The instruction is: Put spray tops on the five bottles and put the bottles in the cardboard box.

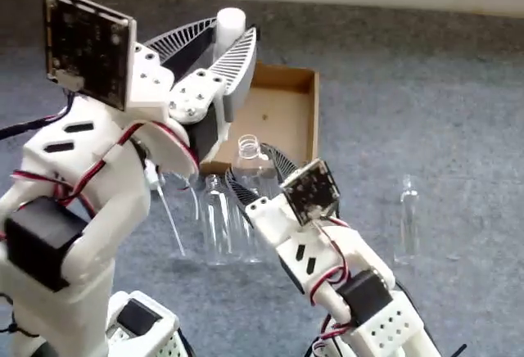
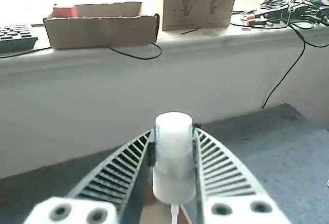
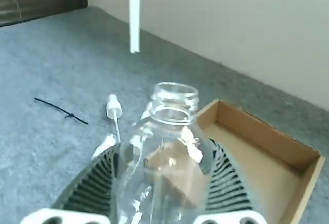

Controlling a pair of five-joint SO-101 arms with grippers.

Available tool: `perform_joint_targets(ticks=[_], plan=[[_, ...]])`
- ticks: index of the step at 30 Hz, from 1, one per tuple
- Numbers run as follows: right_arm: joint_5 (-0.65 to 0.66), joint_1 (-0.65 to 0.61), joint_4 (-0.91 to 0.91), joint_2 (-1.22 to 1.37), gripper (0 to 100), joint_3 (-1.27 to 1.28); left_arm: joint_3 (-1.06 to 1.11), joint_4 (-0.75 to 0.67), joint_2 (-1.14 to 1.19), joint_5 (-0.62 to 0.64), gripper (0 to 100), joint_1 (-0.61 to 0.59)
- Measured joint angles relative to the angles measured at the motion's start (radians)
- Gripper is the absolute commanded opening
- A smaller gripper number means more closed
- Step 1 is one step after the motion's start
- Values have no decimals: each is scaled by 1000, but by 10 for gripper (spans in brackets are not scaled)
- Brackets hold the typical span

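From the high view, the left claw (image 1: 232,29) is raised above the table (image 1: 458,111) and is clamped on a white spray top (image 1: 230,18), which stands up between its two ribbed fingers. Lower, the right claw (image 1: 255,169) is closed around a clear bottle (image 1: 248,149) with an open neck, just in front of the cardboard box (image 1: 282,119). More clear bottles (image 1: 214,218) lie just beside it, and a single bottle (image 1: 407,210) lies well apart, on the right arm's side. In the left wrist view, the spray top sits upright between the fingers; behind it is a pale wall (image 2: 103,106). In the right wrist view, the bottle stands upright in the claw and the cardboard box lies open just behind it. A loose spray top (image 3: 113,107) lies on the table near a black tie (image 3: 61,111), and a white tube (image 3: 134,13) hangs above the bottle's neck, not touching it.
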Motion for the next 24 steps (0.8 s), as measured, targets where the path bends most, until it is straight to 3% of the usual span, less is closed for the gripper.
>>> perform_joint_targets(ticks=[7,24], plan=[[-6,-2,0,-100,4,43,77,-95,2,0,56,12],[-6,-2,0,-95,4,43,103,-100,0,0,56,97]])
